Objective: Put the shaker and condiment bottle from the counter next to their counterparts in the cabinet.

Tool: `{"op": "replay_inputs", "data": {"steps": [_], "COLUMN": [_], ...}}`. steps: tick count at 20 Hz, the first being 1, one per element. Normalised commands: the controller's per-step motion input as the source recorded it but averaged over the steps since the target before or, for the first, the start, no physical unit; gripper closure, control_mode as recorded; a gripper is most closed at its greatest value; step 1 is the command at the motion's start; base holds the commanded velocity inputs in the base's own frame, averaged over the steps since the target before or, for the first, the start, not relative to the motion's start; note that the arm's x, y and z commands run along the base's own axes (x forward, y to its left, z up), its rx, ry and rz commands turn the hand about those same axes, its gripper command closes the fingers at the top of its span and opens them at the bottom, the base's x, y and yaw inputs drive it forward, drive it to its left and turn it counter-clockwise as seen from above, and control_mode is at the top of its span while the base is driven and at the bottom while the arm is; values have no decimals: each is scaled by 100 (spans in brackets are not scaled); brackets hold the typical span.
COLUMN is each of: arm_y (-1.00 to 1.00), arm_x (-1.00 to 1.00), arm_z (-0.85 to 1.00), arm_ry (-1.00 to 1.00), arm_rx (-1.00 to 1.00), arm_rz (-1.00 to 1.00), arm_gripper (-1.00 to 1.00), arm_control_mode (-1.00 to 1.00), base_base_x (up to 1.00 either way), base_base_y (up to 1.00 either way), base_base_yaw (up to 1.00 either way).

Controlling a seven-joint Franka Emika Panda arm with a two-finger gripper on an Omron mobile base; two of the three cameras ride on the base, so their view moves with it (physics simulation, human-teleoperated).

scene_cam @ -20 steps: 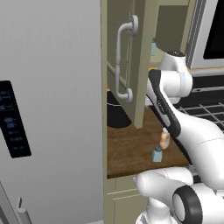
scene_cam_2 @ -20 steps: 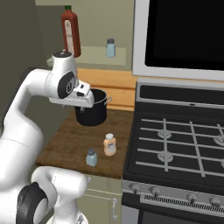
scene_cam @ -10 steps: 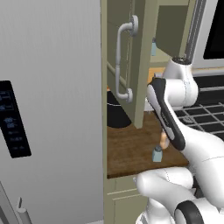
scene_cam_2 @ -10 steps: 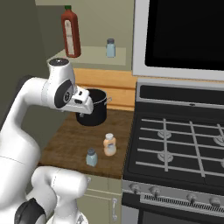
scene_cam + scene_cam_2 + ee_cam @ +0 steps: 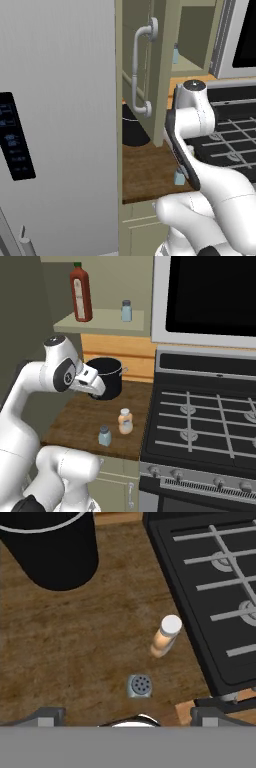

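Observation:
The pale blue shaker (image 5: 104,436) (image 5: 140,685) and the tan-orange condiment bottle (image 5: 125,421) (image 5: 165,635) stand upright side by side near the front of the dark wood counter (image 5: 75,421), just left of the stove. My gripper (image 5: 96,392) (image 5: 129,717) hangs open above them, beside the pot, holding nothing. Seen from the hand, the shaker's cap lies just ahead of the gap between the fingertips (image 5: 47,716). In the left base view the shaker (image 5: 179,176) peeks out behind my arm. A counterpart shaker (image 5: 126,311) (image 5: 175,54) sits on the open cabinet's shelf (image 5: 107,321).
A black pot (image 5: 107,378) (image 5: 50,547) stands at the back of the counter. A tall red sauce bottle (image 5: 81,292) is on the cabinet shelf. The cabinet door (image 5: 141,70) hangs open. The black stove (image 5: 200,421) borders the counter's right, the grey fridge (image 5: 55,125) its left.
The arm has folded down and the hand has dropped from shelf height toward the counter, over the shaker and bottle. The jaws have opened slightly wider.

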Motion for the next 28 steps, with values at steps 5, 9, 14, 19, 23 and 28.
{"op": "replay_inputs", "data": {"steps": [5, 9, 14, 19, 23, 28], "arm_y": [-29, -42, -50, -31, -4, 0], "arm_x": [0, 0, 0, 0, 0, 21], "arm_z": [-17, 0, -1, -13, -19, -22], "arm_ry": [-9, -6, -1, 0, 0, 0], "arm_rx": [-1, 10, 12, 4, 0, 0], "arm_rz": [-20, -15, -12, -9, -2, -3], "arm_gripper": [-100, -100, -100, -100, -100, -100], "arm_control_mode": [-100, -100, -100, -100, -100, -100], "base_base_x": [0, 0, 0, 0, 0, 0], "base_base_y": [0, 0, 0, 0, 0, 0], "base_base_yaw": [0, 0, 0, 0, 0, 0]}}
